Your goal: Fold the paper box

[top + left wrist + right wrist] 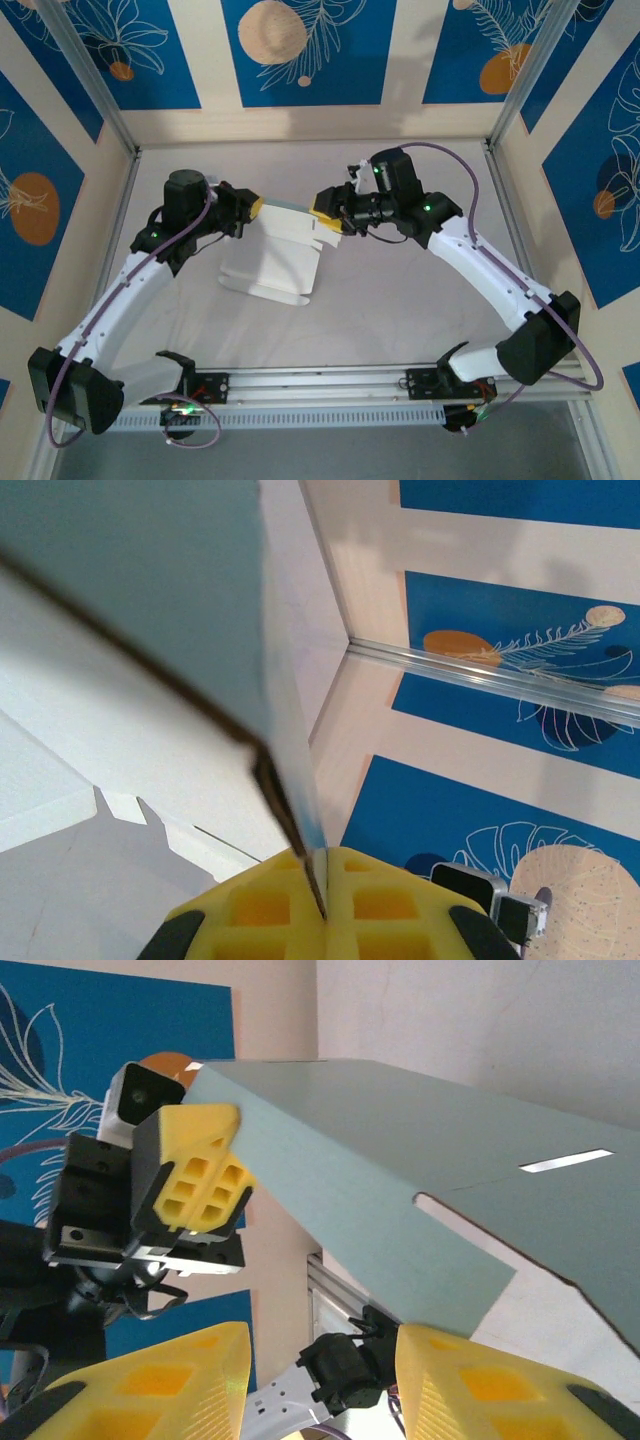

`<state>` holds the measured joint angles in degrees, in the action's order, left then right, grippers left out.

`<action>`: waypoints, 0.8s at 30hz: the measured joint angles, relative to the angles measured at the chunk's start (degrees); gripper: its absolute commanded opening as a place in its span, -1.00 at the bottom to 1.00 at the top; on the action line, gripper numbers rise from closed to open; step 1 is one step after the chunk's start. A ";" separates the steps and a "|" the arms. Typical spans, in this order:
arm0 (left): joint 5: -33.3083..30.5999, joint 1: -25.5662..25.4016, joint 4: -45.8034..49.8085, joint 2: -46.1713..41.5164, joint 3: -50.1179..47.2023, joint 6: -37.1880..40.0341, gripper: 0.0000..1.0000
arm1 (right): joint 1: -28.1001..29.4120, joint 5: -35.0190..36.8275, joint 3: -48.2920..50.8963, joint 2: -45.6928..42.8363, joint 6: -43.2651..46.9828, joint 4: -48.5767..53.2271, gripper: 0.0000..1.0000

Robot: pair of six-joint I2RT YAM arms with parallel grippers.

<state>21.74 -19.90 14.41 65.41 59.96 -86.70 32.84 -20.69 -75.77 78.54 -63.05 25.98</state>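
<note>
The paper box is lifted over the table's middle, white face toward the top camera, its lower flaps hanging above the table. My left gripper holds its upper left edge. In the left wrist view the yellow pads are pressed together on the thin card. My right gripper hangs at the card's upper right corner. In the right wrist view its jaws stand wide apart, and the mint-green panel passes just above the right pad, not between the two. The left gripper shows beyond, pinching the panel's far corner.
Walls with blue leaf-pattern panels enclose the table on three sides, with metal frame posts at the corners. An aluminium rail runs along the near edge between the arm bases. Bare table surface lies in front of the card.
</note>
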 measured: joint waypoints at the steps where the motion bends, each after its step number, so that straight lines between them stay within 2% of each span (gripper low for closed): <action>1: -0.09 -0.07 0.00 -0.13 0.00 0.00 -1.00 | -0.26 0.13 0.28 0.00 0.00 0.02 -0.14; 10: -1.31 -0.42 0.00 -1.18 0.00 0.00 -1.00 | -0.15 0.76 0.09 1.97 -0.09 0.26 -0.13; 19: -2.86 -1.55 0.07 -1.18 0.00 0.00 -1.00 | 1.49 0.85 -2.01 5.16 -2.03 0.13 0.02; 24: -3.87 -2.05 0.02 -1.22 0.00 0.00 -1.00 | 2.38 1.09 -3.32 6.88 -3.58 -0.22 -0.06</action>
<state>17.87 -21.96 14.44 64.18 59.96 -86.70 35.22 -19.59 -79.09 85.43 -66.63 25.76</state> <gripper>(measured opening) 0.045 0.487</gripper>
